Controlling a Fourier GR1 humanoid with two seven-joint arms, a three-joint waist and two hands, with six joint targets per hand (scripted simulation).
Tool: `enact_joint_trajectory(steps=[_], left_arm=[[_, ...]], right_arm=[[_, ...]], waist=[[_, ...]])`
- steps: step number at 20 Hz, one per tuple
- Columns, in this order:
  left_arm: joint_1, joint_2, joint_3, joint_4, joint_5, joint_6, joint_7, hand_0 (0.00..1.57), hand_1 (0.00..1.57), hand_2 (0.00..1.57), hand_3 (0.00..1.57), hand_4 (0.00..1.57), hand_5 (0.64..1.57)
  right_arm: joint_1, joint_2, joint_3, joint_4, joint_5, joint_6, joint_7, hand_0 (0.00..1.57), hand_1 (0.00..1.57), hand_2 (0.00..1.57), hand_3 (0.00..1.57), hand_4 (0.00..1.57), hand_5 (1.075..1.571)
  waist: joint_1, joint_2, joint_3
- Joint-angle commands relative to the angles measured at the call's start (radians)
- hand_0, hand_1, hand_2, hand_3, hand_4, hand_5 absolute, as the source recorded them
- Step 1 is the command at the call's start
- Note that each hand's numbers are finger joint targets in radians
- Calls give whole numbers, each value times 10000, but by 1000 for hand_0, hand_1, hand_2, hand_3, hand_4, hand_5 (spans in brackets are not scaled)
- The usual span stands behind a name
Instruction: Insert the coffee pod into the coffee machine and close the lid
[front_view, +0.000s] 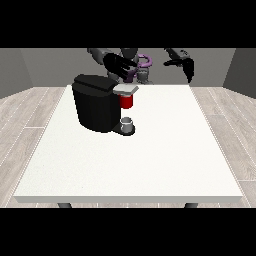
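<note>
Desk (150, 165) carried a black coffee machine (95, 107); a grey cup stood upright at its base below a red thing at the machine (127, 101). That put it nearer the camera than the fingers (125, 64) of the hand at the view's left (116, 62), the closer hand, which looked loosely spread above the machine. The hand at the view's right (181, 61) hung well apart, fingers relaxed; no writing was readable.

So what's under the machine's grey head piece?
Under the coffee machine's grey head hangs a red thing at the machine; below it, a grey thing sits on the base. Inside the head is hidden.
</note>
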Motion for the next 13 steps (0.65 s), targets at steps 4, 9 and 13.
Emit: enact_joint_trajectory(steps=[4,9,13], left_arm=[[211,106,114,214,78,-11,-502,0,0,0,0,196,1571],[469,-278,-121,262,-219,429,-781,0,0,0,0,145,1571],[853,-359,164,1071,-229,661,-1076,0,0,0,0,192,1571]], right_arm=[[698,827,444,-493,-193,417,-701,0,0,0,0,132,1571],[2147,960,1216,-1284,-1337,577,-1253,0,0,0,0,269,1571],[4142,967,2596,-2320,-2438,-262,-882,0,0,0,0,157,1571]], waist=[[-482,-480,0],[-884,-1123,1],[-1866,-2097,-3]])
